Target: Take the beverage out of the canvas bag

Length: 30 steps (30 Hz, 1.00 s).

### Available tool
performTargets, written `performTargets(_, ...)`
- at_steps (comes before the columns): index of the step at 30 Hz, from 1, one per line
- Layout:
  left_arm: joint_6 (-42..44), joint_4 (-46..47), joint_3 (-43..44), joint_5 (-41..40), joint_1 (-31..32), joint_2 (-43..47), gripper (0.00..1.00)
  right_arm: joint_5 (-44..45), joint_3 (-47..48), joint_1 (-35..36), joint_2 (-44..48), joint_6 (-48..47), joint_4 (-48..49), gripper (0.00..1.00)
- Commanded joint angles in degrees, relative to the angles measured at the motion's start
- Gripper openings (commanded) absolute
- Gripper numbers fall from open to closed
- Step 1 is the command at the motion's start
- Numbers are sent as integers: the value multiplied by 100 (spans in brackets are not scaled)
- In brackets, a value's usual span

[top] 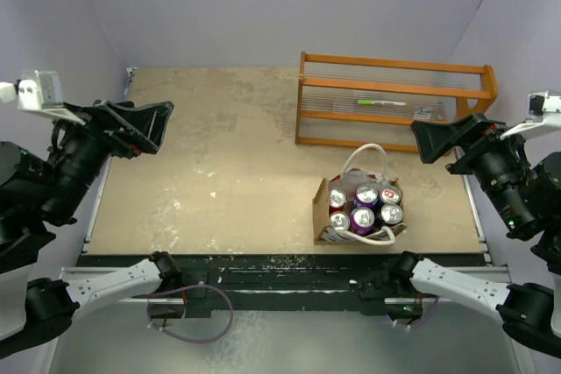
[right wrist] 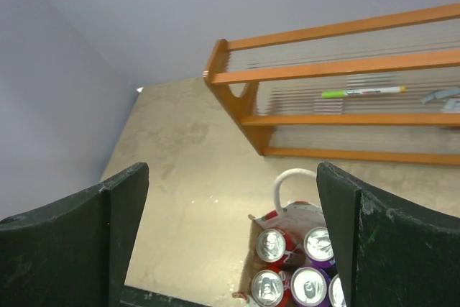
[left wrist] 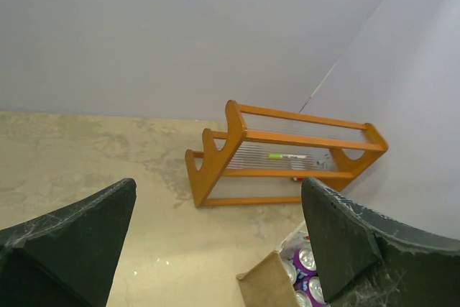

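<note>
The canvas bag (top: 324, 209) stands on the tan table right of centre, tan-sided with white loop handles (top: 366, 153). It holds several upright cans, red ones (top: 339, 200) and purple ones (top: 365, 195). The bag also shows in the left wrist view (left wrist: 269, 285) and in the right wrist view (right wrist: 287, 215). My left gripper (top: 145, 127) is open and empty, raised high at the left. My right gripper (top: 438, 139) is open and empty, raised up and to the right of the bag. Neither touches the bag.
An orange wooden rack (top: 390, 101) stands behind the bag with a green pen (top: 381, 102) on its shelf. Grey walls enclose the table on three sides. A dark rail (top: 280, 262) runs along the near edge.
</note>
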<state>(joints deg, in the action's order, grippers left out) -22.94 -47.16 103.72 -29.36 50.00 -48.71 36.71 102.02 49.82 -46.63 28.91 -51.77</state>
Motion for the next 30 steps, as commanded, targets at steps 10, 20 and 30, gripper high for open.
performTargets(10, 527, 1101, -699, -484, -33, -729, 99, 303, 963, -1143, -1285, -178, -1049, 100)
performTargets(20, 178, 974, -770, 334, -52, -1667, 99, 199, 851, -1609, -1773, 141, -1793, 100)
performTargets(30, -590, 1653, -1078, 2652, 127, -3130, 99, -440, 317, -1731, -1309, 171, -2177, 100)
